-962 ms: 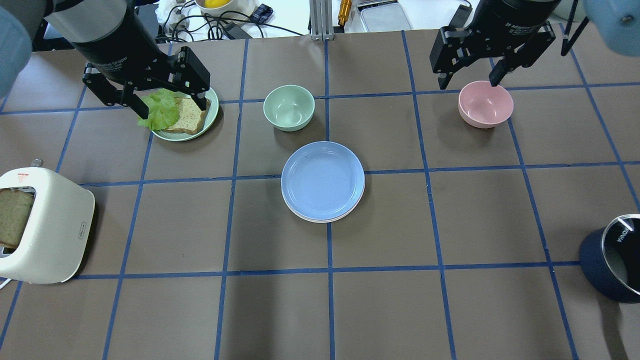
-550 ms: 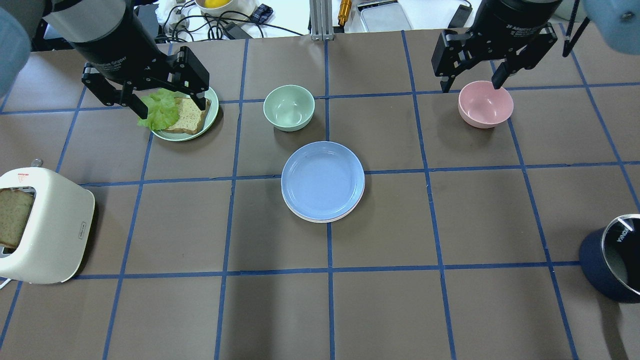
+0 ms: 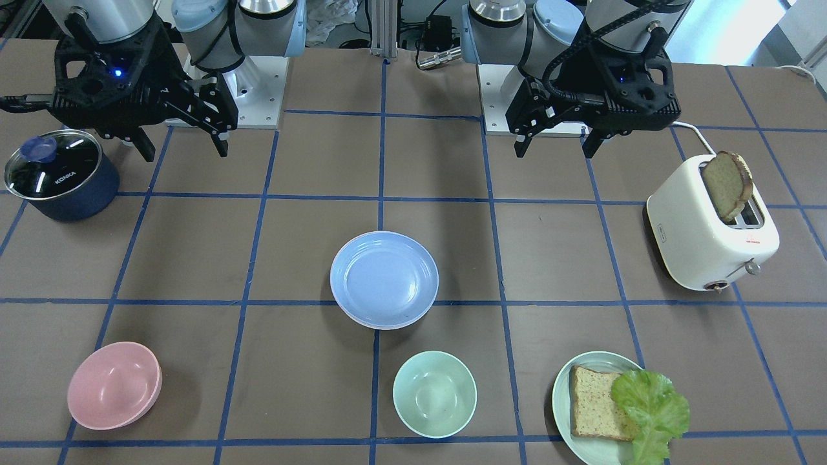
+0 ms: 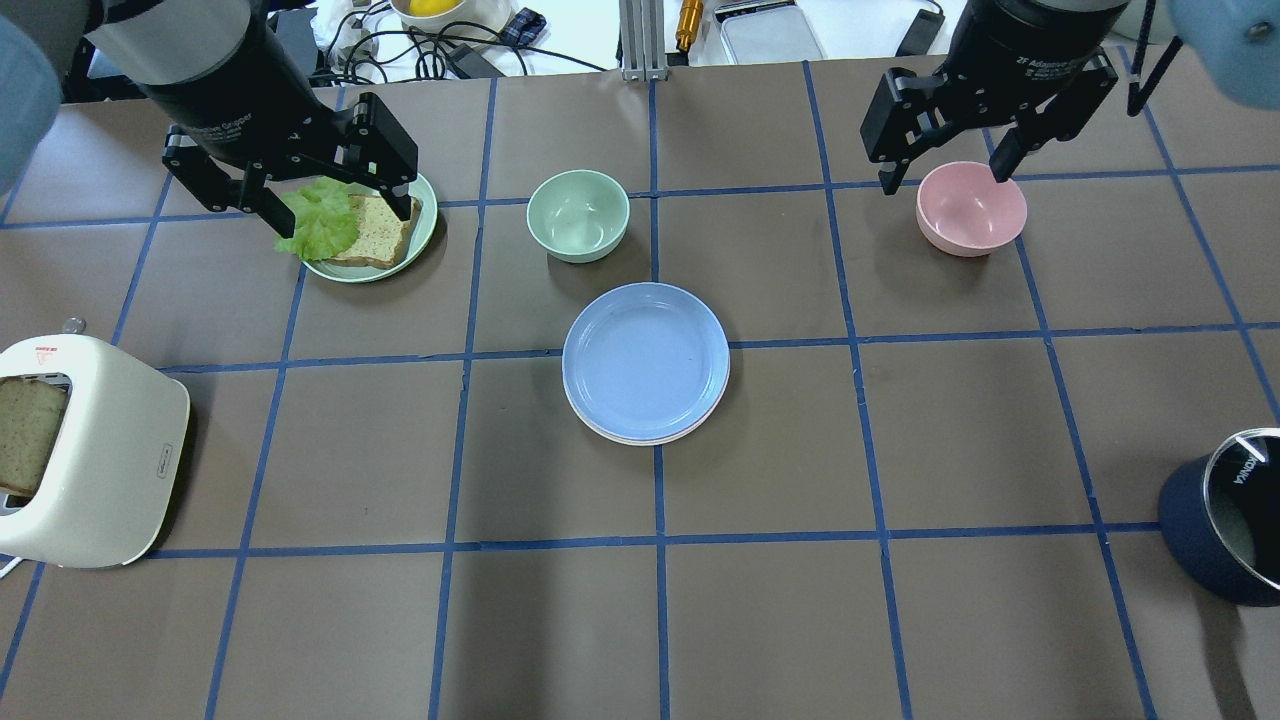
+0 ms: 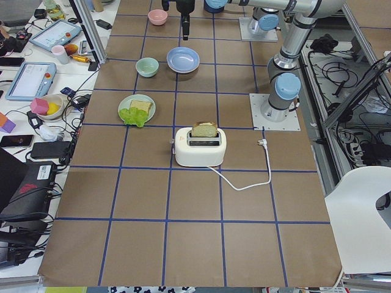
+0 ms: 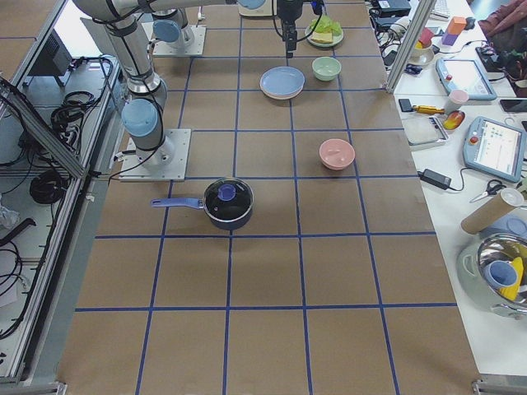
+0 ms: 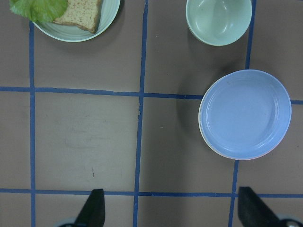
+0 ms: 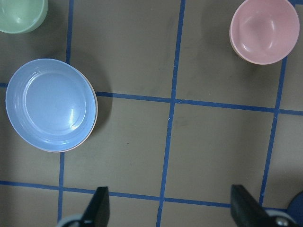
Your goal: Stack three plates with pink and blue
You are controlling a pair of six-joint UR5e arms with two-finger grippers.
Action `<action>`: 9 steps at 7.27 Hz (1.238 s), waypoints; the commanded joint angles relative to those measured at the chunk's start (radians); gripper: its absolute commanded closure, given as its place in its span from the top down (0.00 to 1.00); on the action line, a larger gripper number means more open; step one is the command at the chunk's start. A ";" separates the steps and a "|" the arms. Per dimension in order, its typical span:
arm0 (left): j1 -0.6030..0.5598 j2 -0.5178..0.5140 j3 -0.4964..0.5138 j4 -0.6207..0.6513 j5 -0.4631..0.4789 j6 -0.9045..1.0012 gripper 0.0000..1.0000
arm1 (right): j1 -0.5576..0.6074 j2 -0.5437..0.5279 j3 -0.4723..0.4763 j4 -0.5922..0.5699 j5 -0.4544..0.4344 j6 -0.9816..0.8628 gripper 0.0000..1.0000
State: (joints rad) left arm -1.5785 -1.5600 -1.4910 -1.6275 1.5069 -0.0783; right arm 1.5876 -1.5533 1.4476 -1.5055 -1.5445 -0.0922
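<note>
The pastel blue plate (image 4: 645, 360) lies on top of a stack at the table's middle; it also shows in the front view (image 3: 384, 279) and in both wrist views (image 7: 245, 113) (image 8: 49, 104). Thin pink and cream rims (image 4: 640, 440) of the plates beneath it peek out at the stack's near edge. My left gripper (image 4: 345, 220) is open and empty, held high over the far left of the table. My right gripper (image 4: 942, 180) is open and empty, held high at the far right. Both are well away from the stack.
A mint bowl (image 4: 578, 215) stands just behind the stack. A pink bowl (image 4: 970, 207) is far right, below my right gripper. A pale green plate (image 4: 420, 245) with bread and lettuce is far left. A toaster (image 4: 90, 450) and a dark pot (image 4: 1225, 515) sit near the side edges.
My right gripper has opened slightly wider while staying in place. My left gripper and the plate stack have not moved.
</note>
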 commanded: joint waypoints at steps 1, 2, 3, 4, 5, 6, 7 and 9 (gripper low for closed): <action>-0.002 0.000 0.000 0.000 -0.001 0.000 1.00 | 0.000 -0.001 -0.001 0.002 0.003 -0.027 0.99; 0.000 0.000 0.000 0.000 -0.001 -0.001 1.00 | 0.000 -0.001 -0.001 0.002 0.003 -0.049 1.00; 0.000 0.000 0.000 0.000 -0.001 -0.002 1.00 | 0.000 0.001 -0.004 0.020 0.001 -0.049 1.00; 0.000 0.000 0.000 0.000 0.001 -0.002 1.00 | 0.000 -0.001 -0.004 0.025 0.003 -0.050 1.00; 0.000 0.000 0.000 0.000 0.001 -0.002 1.00 | 0.000 0.001 -0.004 0.024 0.003 -0.050 1.00; 0.000 0.000 0.000 0.000 0.001 -0.002 1.00 | 0.000 0.001 -0.004 0.024 0.003 -0.050 1.00; 0.000 0.000 0.000 0.000 0.001 0.000 1.00 | 0.000 0.001 -0.004 0.024 0.004 -0.050 1.00; 0.000 0.000 0.000 0.000 -0.001 -0.001 1.00 | 0.000 0.002 -0.004 0.024 0.006 -0.052 1.00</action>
State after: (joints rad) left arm -1.5785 -1.5601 -1.4910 -1.6275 1.5076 -0.0787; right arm 1.5877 -1.5514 1.4435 -1.4819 -1.5393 -0.1430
